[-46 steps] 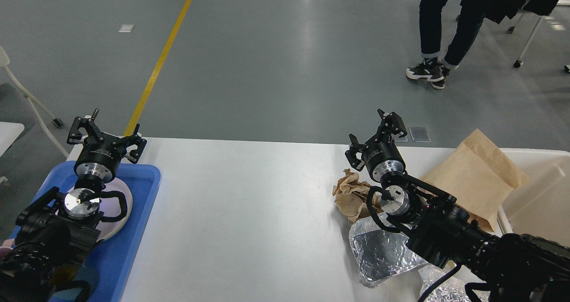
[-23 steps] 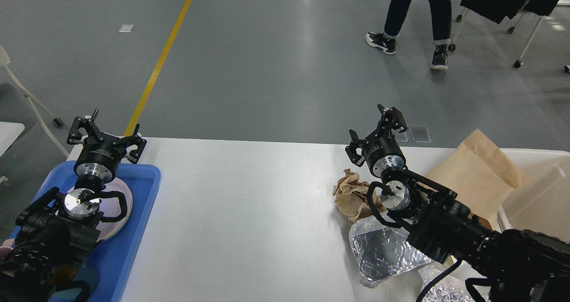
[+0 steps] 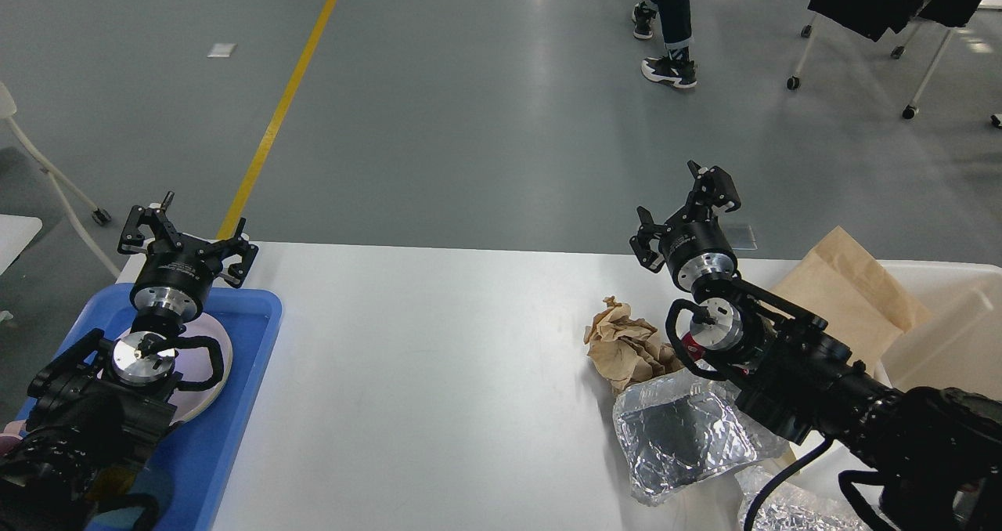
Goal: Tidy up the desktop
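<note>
The white surface [image 3: 438,374] fills the lower middle of the head view, with its clutter gathered toward four o'clock: a crumpled brown paper ball [image 3: 624,344], a silvery foil bag [image 3: 681,435] just below it, and a flat brown paper envelope [image 3: 853,296] leaning over the cream bin [image 3: 947,335] at three o'clock. The right claw [image 3: 689,211] hangs released above the far edge, up and beyond the paper ball, grasping nothing. To do this step well, I judge it should drop straight over the ball and straddle its bulk, since loose crumples slip. At nine o'clock the left claw [image 3: 188,237] is spread wide and empty over the blue tray [image 3: 235,406].
</note>
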### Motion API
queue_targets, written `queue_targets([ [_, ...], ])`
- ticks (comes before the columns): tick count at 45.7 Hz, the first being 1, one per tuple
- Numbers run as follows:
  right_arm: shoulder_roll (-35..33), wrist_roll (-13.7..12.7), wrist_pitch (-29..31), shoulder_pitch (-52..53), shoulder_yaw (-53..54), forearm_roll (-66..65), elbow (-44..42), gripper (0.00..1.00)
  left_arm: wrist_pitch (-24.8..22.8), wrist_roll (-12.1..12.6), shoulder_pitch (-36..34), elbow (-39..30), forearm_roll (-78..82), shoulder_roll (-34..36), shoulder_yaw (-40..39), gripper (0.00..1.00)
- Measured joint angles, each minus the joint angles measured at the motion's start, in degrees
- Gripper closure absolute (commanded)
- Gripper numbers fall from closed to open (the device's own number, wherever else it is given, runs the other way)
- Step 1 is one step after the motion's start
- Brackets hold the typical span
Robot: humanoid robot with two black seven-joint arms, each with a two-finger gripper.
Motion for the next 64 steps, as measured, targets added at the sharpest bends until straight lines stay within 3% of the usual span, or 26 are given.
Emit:
queue_targets([
  [30, -1.20, 0.40, 0.26, 0.39, 0.17, 0.00, -2.04, 0.00, 0.00, 0.00, 0.00, 0.00, 0.00, 0.00, 0.00, 0.04],
  [54, -8.08, 0.45, 0.59, 1.63, -0.76, -1.14, -1.40, 0.00, 0.03, 0.00, 0.00, 0.00, 0.00, 0.00, 0.00, 0.04],
  [59, -10.07, 0.31, 0.95, 3.29, -4.65, -4.81, -0.44, 0.00, 0.03, 0.00, 0.00, 0.00, 0.00, 0.00, 0.00, 0.04],
  [64, -12.96, -0.33, 1.50, 6.85, -16.48, -14.81, 2.23, 0.00, 0.03, 0.00, 0.00, 0.00, 0.00, 0.00, 0.00, 0.04],
])
